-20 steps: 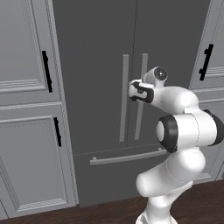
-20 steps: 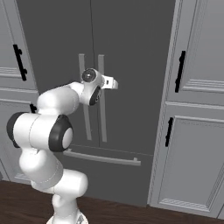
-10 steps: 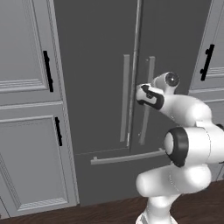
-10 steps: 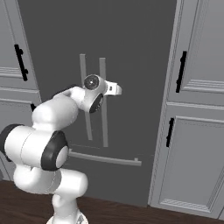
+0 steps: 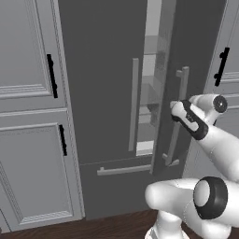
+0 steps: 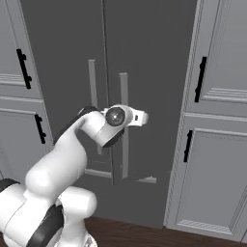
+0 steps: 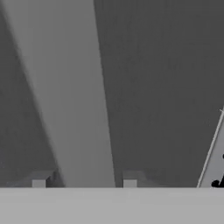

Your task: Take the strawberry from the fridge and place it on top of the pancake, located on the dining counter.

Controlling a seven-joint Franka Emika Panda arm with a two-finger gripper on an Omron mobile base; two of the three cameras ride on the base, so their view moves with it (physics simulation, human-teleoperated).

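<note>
One door of the fridge (image 5: 102, 93), the right-hand one, stood partly swung out in the left base view, leaving a narrow gap through which pale interior and glass shelves (image 5: 148, 100) showed at about 10 o'clock from the arm's wrist. The end effector (image 5: 174, 109) sat against the right door's bar handle (image 5: 178, 116); in the hand view that handle (image 7: 70, 96) ran as a broad light band between the two finger tips (image 7: 129, 183), which stood either side of it with visible slack, so the end effector looked loosened around the bar rather than clenched on it, though whether the pads touched it I could not tell. No strawberry could be made out through the gap, so its place inside the fridge remained unknown. By my reading the task was at an early stage: the door was cracked but not wide enough for reaching in, and widening it, finding and picking the berry, driving to the dining worktop and setting the berry on the pancake all lay ahead.
</note>
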